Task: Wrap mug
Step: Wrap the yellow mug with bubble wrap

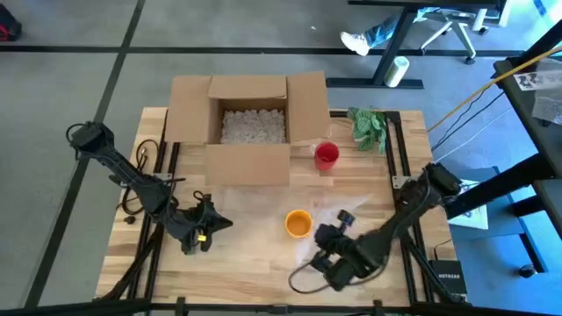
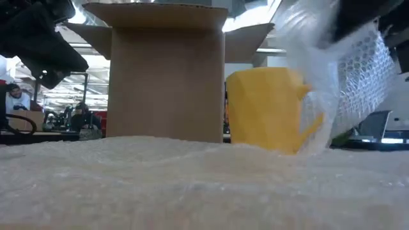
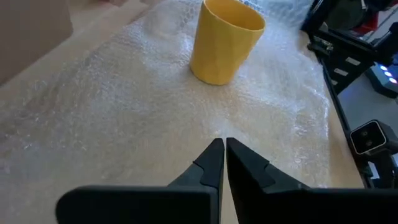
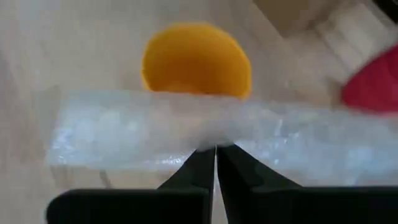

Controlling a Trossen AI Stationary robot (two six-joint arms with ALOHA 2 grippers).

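1. The yellow mug (image 1: pixel 299 223) is faceted, open at the top, and stands upright on the bubble wrap (image 3: pixel 124 112)
2. The mug is in front of the cardboard box (image 1: pixel 248 123), a little to its right, on the counter (image 1: pixel 255 254)
3. The right gripper (image 4: pixel 216 152) is clenched on an edge of the bubble wrap, lifted just beside the mug
4. The left gripper (image 3: pixel 224 149) is clenched on nothing, near the mug, over the wrap
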